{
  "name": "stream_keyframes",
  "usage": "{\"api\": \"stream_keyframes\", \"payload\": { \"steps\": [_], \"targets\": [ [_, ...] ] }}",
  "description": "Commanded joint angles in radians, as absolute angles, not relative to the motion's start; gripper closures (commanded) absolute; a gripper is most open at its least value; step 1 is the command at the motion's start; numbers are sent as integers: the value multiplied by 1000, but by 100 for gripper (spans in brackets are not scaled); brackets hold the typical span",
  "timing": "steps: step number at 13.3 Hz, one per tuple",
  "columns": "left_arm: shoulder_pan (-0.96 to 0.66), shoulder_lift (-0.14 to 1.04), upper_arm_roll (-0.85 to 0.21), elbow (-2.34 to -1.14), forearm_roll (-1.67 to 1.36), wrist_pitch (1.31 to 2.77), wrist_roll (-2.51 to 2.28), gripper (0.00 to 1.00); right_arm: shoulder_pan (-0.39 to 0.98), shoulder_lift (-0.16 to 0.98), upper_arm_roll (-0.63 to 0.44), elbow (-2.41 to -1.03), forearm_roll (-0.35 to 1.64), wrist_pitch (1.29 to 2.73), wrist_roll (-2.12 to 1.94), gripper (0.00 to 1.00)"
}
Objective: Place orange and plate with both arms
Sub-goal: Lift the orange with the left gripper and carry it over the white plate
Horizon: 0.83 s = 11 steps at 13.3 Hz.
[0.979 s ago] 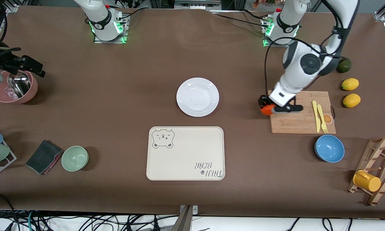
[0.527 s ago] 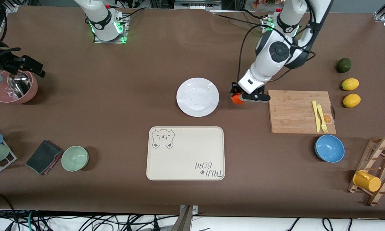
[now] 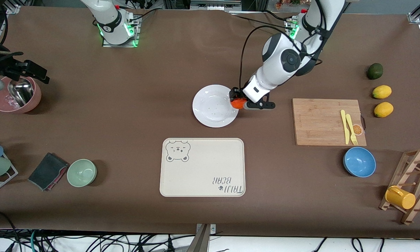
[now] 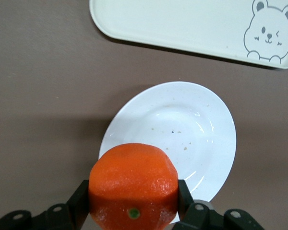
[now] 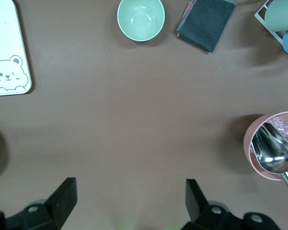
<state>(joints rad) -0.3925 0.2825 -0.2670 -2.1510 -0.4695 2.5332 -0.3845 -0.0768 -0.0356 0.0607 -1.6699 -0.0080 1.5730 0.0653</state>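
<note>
Hanging over the plate's [image 3: 215, 105] rim w/ the orange [image 3: 237, 103] clamped between its fingers, the left hand [image 3: 238, 103] stood at the edge toward the left arm's end of the counter [image 3: 126, 105]. The plate centre lay a bit more toward the right arm's end, so I judge a short move that way was needed. The right hand [image 5: 129, 201] waited, wide open and empty, over bare counter near a pink bowl [image 5: 273, 146].

Brown table [image 3: 133, 105], white plate [image 3: 213, 106], bear-print tray [image 3: 203, 168], cutting board [image 3: 321, 122], blue bowl [image 3: 359, 162]
</note>
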Motion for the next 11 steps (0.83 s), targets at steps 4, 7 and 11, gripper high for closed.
{"api": "stream_keyframes", "payload": {
  "steps": [4,7,11],
  "targets": [
    [-523,437,-235,-1994,-489,2554,-558,82,-84,-44,64,-1667,6,1562,51,0],
    [-600,492,-177,-1977,-489,2592,-566,77,-84,-44,66,-1667,6,1560,52,0],
    [-635,532,-141,-1967,-488,2619,-572,64,-84,-44,64,-1669,8,1559,52,0]
  ]
}}
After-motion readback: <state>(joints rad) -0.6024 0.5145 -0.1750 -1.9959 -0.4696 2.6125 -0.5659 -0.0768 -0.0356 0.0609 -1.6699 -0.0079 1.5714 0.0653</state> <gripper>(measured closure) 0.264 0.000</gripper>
